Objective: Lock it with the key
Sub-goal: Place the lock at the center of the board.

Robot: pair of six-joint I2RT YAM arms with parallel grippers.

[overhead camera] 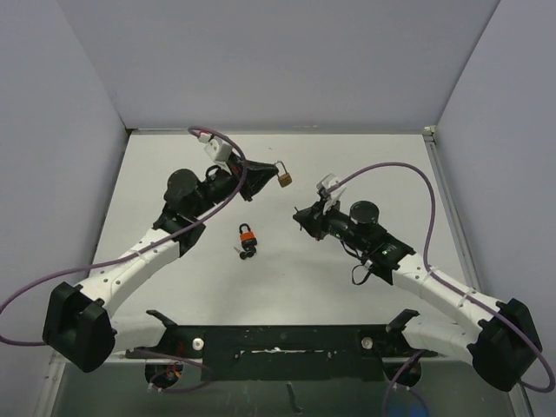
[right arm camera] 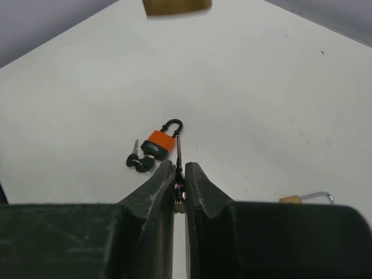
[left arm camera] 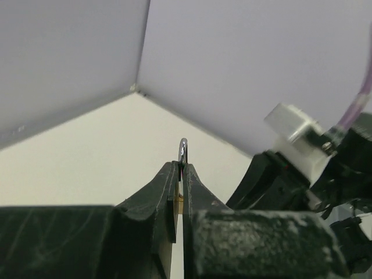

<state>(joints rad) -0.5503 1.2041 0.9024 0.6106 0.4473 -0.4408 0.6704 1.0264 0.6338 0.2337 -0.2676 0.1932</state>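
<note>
On the bench (overhead camera: 382, 174), toward its far edge and about midway across, the left jaws are clamped tight on the brass padlock (overhead camera: 284, 178), holding it off the surface. From the left wrist its shackle (left arm camera: 183, 152) stands up above the fingertips, with only a sliver of the brass body showing between them. The right jaws sit nearer the bench's middle, pinched nearly closed on the key (right arm camera: 178, 152), whose thin blade stands up crosswise to them.

The move ahead turns on lining that blade up with the lock. From the right wrist the brass padlock (right arm camera: 177, 6) hangs at the very top of the view, ahead of the key tip, higher, and slightly left of the blade's line. The left jaws are the ones to travel most, down and toward the bench's middle. Which way the keyhole faces I cannot make out.

An orange padlock (overhead camera: 248, 234) lies on the bench below the blade's line.
</note>
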